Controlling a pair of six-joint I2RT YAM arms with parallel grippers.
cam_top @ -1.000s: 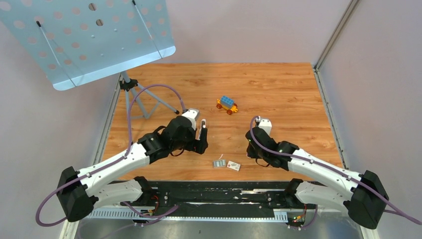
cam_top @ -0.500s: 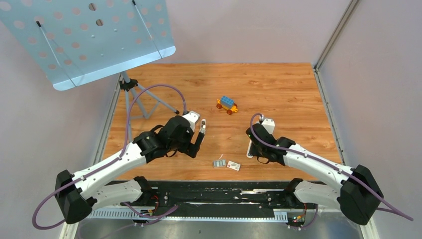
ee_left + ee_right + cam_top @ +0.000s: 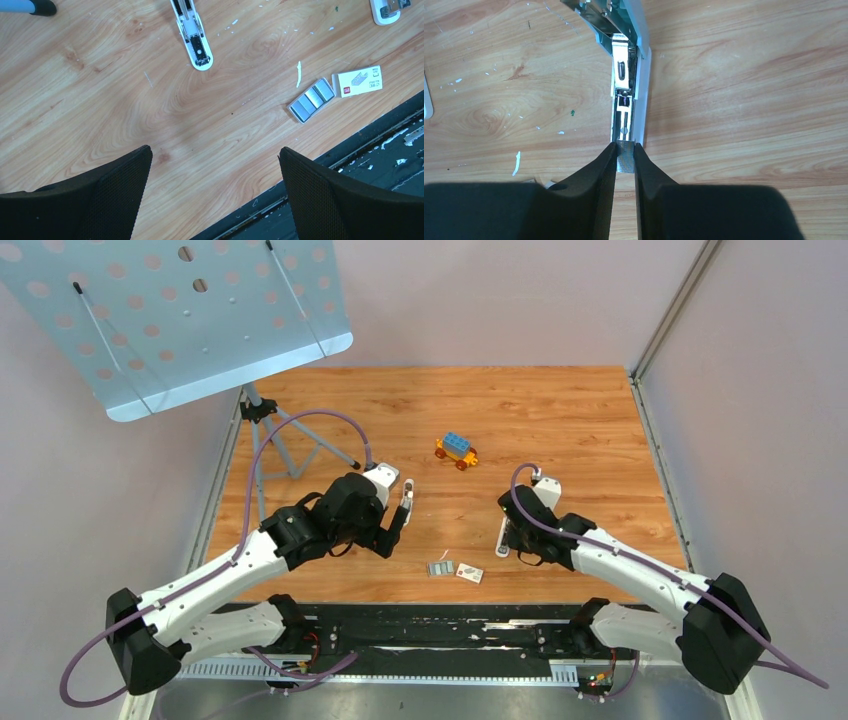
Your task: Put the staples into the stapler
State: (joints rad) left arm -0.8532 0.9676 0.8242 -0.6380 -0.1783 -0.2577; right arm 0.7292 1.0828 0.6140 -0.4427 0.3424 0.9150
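A white stapler (image 3: 630, 75) (image 3: 503, 537) lies on the wood with its magazine channel open and pointing at my right gripper (image 3: 625, 150) (image 3: 516, 540). That gripper is shut on a short grey strip of staples (image 3: 625, 161), held at the near end of the channel. More staples (image 3: 312, 97) (image 3: 440, 567) lie as a ribbed grey block near the table's front edge. My left gripper (image 3: 212, 152) (image 3: 392, 532) hovers wide open over bare wood to their left, holding nothing.
A second white stapler (image 3: 195, 42) (image 3: 407, 494) lies just beyond my left gripper. A small white printed box (image 3: 357, 82) (image 3: 469, 573) sits right of the loose staples. A toy block car (image 3: 456, 450) stands mid-table, and a music stand (image 3: 275, 425) at the back left.
My right wrist has shifted slightly right, uncovering the white stapler beside it. My left gripper has eased back toward the left. Both jaws stand as before.
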